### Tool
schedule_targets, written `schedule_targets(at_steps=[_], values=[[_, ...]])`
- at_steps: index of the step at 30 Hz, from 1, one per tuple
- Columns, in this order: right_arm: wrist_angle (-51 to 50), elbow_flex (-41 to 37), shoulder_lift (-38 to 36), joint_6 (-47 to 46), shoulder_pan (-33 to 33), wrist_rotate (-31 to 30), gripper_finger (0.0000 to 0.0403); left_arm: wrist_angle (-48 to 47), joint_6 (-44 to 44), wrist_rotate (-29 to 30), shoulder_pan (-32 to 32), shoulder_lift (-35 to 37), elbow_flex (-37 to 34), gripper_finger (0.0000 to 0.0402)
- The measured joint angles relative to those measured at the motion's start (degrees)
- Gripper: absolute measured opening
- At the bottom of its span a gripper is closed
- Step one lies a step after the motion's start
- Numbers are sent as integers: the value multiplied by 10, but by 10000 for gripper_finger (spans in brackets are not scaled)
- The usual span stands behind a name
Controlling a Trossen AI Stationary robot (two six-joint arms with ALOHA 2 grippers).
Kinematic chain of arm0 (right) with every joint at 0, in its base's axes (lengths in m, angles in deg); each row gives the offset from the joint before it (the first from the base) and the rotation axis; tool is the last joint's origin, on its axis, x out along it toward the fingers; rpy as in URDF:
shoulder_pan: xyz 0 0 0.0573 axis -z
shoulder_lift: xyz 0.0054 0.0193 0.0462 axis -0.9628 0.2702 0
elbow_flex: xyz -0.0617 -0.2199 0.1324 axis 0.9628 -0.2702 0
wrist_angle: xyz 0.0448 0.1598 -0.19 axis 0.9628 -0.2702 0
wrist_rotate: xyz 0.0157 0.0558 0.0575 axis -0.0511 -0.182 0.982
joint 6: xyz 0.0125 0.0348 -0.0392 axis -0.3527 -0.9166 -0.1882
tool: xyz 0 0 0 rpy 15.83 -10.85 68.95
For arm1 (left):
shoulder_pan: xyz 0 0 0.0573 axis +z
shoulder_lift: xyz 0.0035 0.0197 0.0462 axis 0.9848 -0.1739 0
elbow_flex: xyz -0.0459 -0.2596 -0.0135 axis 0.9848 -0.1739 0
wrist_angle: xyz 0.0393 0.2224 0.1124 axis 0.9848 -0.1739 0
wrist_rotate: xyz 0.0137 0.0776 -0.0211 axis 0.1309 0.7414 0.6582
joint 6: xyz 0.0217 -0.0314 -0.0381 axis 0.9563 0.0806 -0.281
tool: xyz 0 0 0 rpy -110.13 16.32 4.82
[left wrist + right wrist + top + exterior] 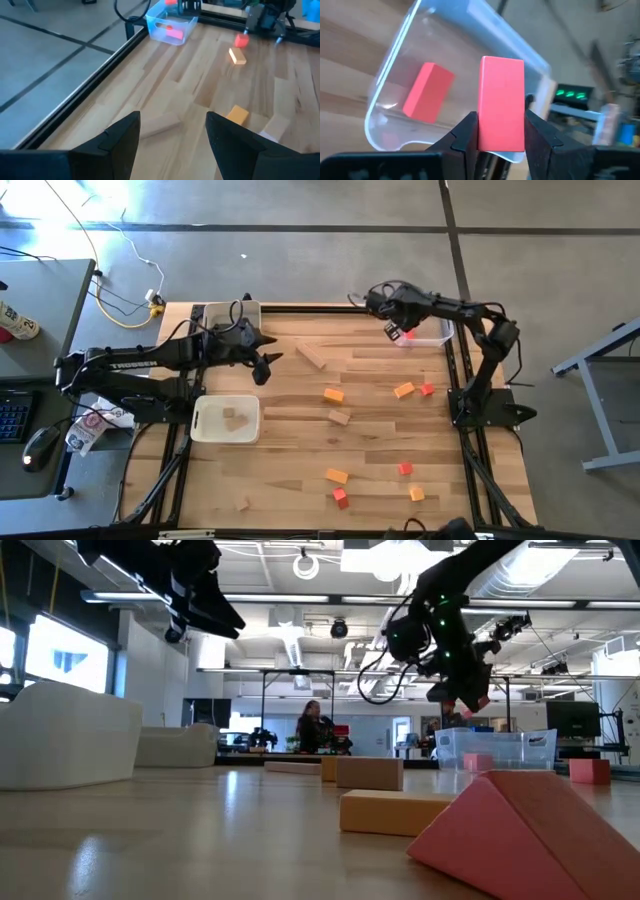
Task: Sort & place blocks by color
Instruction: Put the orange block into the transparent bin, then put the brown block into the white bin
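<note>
One red block (501,102) | clamped in right gripper (501,132) | above clear bin (395,80), seemingly | left gripper (172,132) apart

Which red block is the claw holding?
The red block pinched in the right claw above the clear bin; another red block already lies inside.

The left gripper (172,131) hangs open above a plain wood plank (159,124); an orange block (237,114) lies just beside the plank.
</note>
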Motion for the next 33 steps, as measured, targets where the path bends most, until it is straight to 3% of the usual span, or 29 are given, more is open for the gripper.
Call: schedule_targets(at_steps=[8, 16, 23, 29, 33], values=[[76, 0, 0, 90, 68, 145, 101, -11, -1, -23, 10, 0, 0, 213], [79, 0, 0, 119, 101, 223, 102, -62, -28, -37, 10, 0, 0, 213], [79, 0, 0, 129, 104, 208, 135, -148, -78, -139, 0, 0, 0, 213], [81, 0, 0, 127, 94, 197, 188, -201, -142, -146, -54, 0, 0, 213], [82, 0, 0, 118, 85, 185, 203, -224, -181, -146, -107, 0, 0, 213]])
